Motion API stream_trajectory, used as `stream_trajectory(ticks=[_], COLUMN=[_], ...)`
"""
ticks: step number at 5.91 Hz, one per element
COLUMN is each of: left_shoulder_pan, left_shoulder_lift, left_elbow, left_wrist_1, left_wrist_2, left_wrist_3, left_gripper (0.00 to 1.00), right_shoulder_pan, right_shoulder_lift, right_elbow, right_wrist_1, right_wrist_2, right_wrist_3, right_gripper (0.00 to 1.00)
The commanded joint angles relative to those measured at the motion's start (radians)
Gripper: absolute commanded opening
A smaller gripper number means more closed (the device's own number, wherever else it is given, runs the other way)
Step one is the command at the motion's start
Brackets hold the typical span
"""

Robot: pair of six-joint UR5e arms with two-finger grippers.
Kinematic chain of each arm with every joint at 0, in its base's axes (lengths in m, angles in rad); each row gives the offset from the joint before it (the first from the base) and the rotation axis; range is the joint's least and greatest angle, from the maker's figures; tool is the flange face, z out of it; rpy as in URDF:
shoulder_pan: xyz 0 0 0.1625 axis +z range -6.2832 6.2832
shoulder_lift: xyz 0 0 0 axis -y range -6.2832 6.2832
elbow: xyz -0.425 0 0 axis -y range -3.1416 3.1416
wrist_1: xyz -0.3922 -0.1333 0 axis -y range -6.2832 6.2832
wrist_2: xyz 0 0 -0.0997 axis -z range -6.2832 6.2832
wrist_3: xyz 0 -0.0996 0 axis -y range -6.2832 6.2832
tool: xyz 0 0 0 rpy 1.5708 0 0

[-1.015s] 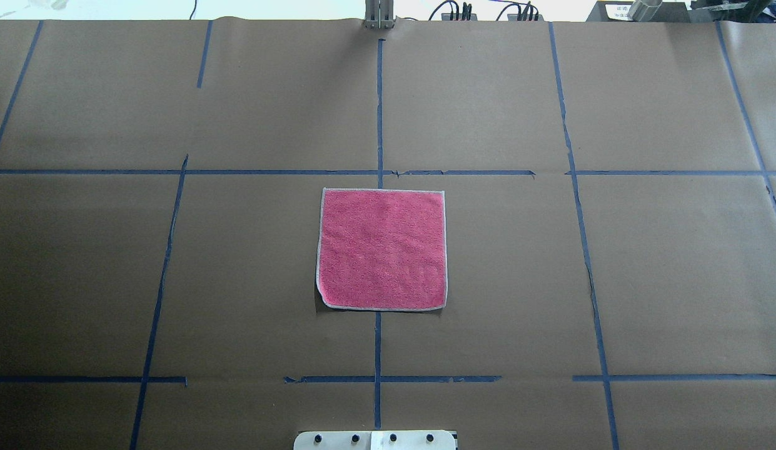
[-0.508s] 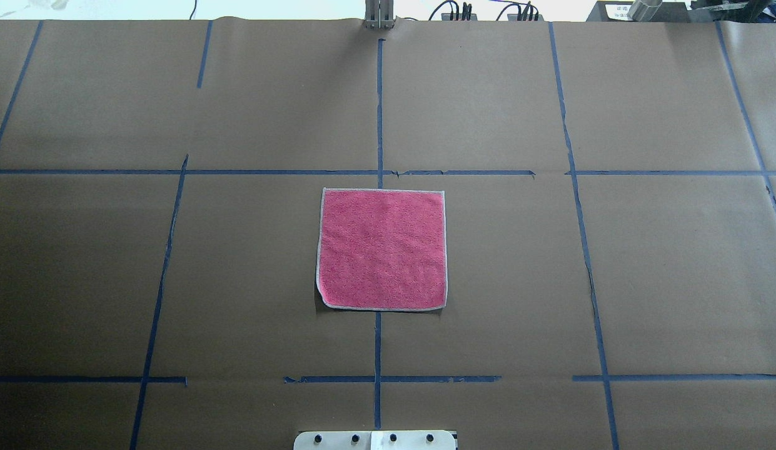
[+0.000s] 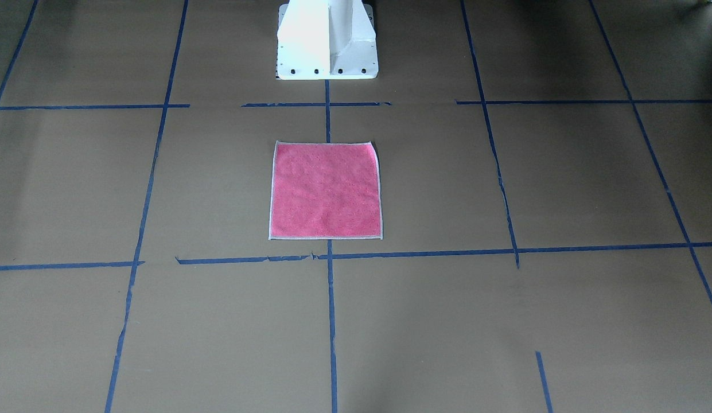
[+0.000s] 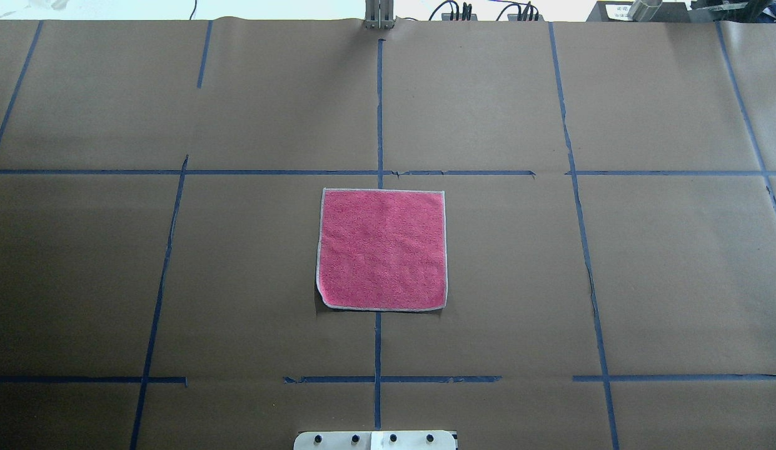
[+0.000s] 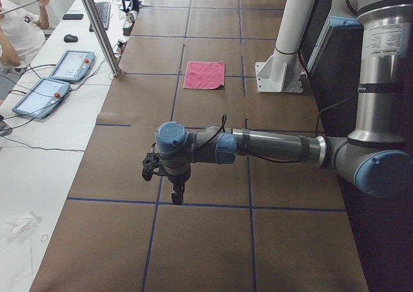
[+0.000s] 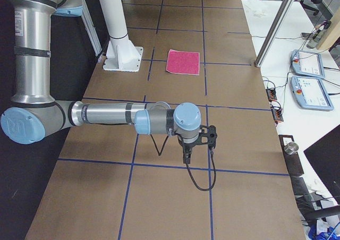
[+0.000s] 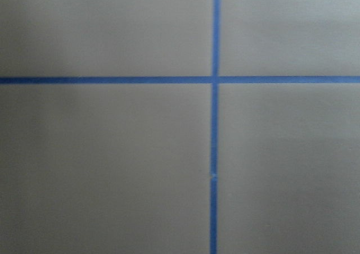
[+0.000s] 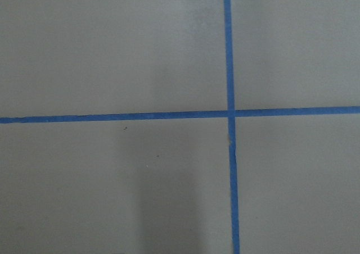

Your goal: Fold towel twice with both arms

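Left fingers point(image 5: 175, 195) and right fingers point(image 6: 186, 159) hang pointing down over tape crossings; I cannot tell whether they are spread or pressed together. They sit well apart from the towel point(image 4: 381, 249), out toward its 9 and 3 o'clock. It lies flat, pink face up, mid-counter point(image 4: 550, 281), at 12 o'clock from the pedestal point(image 4: 375, 440). I judge it is centred there so each arm can reach a corner equally.

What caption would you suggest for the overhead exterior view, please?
Pink towel lying flat and unfolded, pink face up, mid-way across the brown table.

Brown-papered table point(image 4: 675, 281), blue tape grid point(image 4: 379, 112), pink towel point(image 4: 381, 250) flat at centre, white base point(image 3: 327, 40)
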Motion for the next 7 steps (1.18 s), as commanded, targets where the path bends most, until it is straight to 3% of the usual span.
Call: stream_trajectory(ticks=[1, 2, 4, 6, 7], left_shoulder_pan=[0.184, 0.297, 0.553, 0.837, 0.960], left_shoulder_lift=[-0.023, -0.087, -0.275, -0.456, -0.499], left_elbow=[-0.162, -0.211, -0.247, -0.238, -0.227], left_wrist_1=[0.002, 0.000, 0.000, -0.001, -0.002], left_wrist_2=[-0.003, -0.004, 0.024, 0.226, 0.320], left_wrist_3=[-0.229, -0.422, -0.877, -1.274, -1.397], left_gripper=[1.00, 1.00, 1.00, 0.99, 0.97], right_shoulder_pan=[-0.097, -0.128, -0.222, -0.344, -0.421], right_shoulder_lift=[0.057, 0.098, 0.123, 0.177, 0.214], right_elbow=[0.001, 0.001, 0.006, 0.007, 0.032], right_wrist_1=[0.009, 0.009, 0.130, 0.224, 0.238], right_wrist_2=[-0.006, -0.006, -0.006, -0.038, -0.108], right_wrist_3=[0.043, 0.154, 0.346, 0.593, 0.709], right_gripper=[1.00, 1.00, 1.00, 1.00, 1.00])
